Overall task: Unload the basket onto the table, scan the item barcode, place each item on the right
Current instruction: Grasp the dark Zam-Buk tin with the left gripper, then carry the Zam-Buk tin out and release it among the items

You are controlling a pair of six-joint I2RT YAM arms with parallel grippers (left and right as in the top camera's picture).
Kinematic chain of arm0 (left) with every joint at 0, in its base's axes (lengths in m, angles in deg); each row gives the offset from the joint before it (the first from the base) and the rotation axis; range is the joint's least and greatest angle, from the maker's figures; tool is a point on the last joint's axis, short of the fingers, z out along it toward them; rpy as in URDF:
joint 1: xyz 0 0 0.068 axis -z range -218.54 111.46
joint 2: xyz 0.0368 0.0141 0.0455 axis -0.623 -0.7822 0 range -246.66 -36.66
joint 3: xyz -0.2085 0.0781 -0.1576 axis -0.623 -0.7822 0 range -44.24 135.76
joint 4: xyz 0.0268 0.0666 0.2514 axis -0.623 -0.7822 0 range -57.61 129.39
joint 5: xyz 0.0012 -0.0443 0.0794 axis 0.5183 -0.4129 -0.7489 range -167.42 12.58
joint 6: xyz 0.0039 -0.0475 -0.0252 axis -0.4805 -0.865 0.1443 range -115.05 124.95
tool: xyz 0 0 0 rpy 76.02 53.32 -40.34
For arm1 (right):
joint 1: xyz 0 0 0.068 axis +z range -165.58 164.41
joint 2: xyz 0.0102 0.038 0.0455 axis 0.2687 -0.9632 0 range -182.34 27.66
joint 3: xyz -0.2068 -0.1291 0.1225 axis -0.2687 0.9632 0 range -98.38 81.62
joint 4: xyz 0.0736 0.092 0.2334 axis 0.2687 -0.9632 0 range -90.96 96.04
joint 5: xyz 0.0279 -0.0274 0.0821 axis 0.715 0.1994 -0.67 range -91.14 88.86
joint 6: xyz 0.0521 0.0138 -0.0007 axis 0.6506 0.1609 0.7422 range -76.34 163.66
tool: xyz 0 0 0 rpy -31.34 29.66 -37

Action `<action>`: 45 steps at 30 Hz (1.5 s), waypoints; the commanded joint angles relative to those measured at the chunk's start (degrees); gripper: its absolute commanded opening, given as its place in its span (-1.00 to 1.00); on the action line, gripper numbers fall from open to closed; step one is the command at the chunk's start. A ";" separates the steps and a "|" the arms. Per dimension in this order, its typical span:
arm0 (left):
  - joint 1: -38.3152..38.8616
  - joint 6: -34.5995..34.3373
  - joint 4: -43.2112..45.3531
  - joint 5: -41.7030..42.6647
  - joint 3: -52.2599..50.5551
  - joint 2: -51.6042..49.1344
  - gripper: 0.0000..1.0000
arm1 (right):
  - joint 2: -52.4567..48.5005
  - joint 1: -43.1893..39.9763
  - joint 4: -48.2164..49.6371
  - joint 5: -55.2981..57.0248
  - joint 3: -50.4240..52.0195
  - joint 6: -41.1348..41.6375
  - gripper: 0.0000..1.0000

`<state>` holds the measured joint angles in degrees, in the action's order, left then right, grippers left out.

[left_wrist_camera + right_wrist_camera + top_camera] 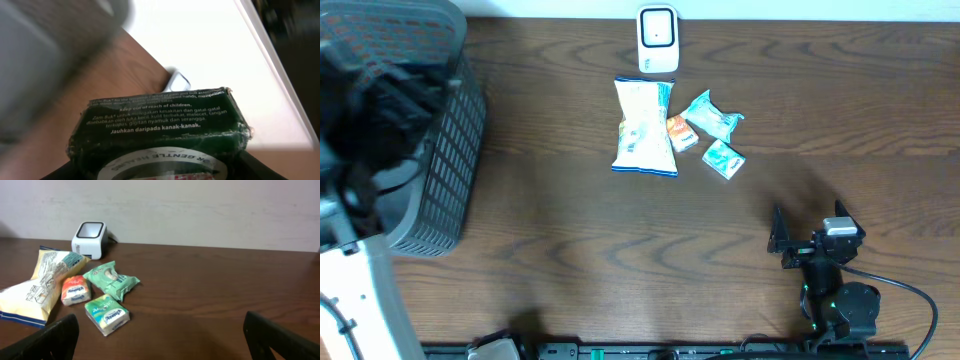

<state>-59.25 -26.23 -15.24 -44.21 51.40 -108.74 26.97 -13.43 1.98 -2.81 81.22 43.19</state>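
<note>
L gripper holds green box, long axis crosswise.

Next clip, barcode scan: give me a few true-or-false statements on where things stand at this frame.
1. The left tool holds a dark green box. True.
2. The right tool grips the chip bag. False: it is open and empty, well apart from the bag.
3. The white scanner stands at the table's far edge, beyond the chip bag. True.
4. The grey basket sits on the robot's right. False: it is on the left side of the table.
</note>
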 commanded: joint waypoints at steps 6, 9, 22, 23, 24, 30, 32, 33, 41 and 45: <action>24.74 -0.20 1.44 -5.90 0.87 -6.62 0.03 | 0.20 -0.24 -0.24 0.04 0.07 -0.02 0.99; 33.11 -0.13 2.25 -10.25 0.87 -11.34 0.03 | 0.20 -0.24 -0.24 0.04 0.07 -0.02 0.99; 54.45 0.07 14.51 -17.86 0.87 -37.05 0.03 | 0.20 -0.24 -0.24 0.04 0.07 -0.02 0.99; 55.06 0.07 14.67 -18.80 0.87 -38.42 0.03 | 0.20 -0.24 -0.24 0.04 0.07 -0.02 0.98; 55.60 0.07 14.69 -19.67 0.87 -39.71 0.04 | 0.20 -0.24 -0.24 0.04 0.07 0.00 0.99; 57.48 0.07 15.13 -20.85 0.87 -46.12 0.32 | 0.20 -0.24 -0.24 0.04 0.07 -0.02 0.99; 57.68 0.07 15.13 -20.85 0.87 -47.65 0.43 | 0.20 -0.24 -0.24 0.04 0.07 -0.02 0.98; 57.68 0.07 15.10 -20.85 0.87 -48.09 0.52 | 0.20 -0.24 -0.24 0.04 0.07 -0.02 0.98; 57.64 2.67 15.63 -20.81 0.98 -47.12 0.82 | 0.20 -0.24 -0.24 0.02 0.07 -0.02 0.98; 56.83 7.06 14.32 -20.87 1.05 -43.47 0.95 | 0.20 -0.24 -0.24 0.04 0.07 -0.02 0.99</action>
<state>-1.63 -23.76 -0.11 -64.25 51.42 -156.54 26.97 -13.43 2.01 -2.81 81.22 43.19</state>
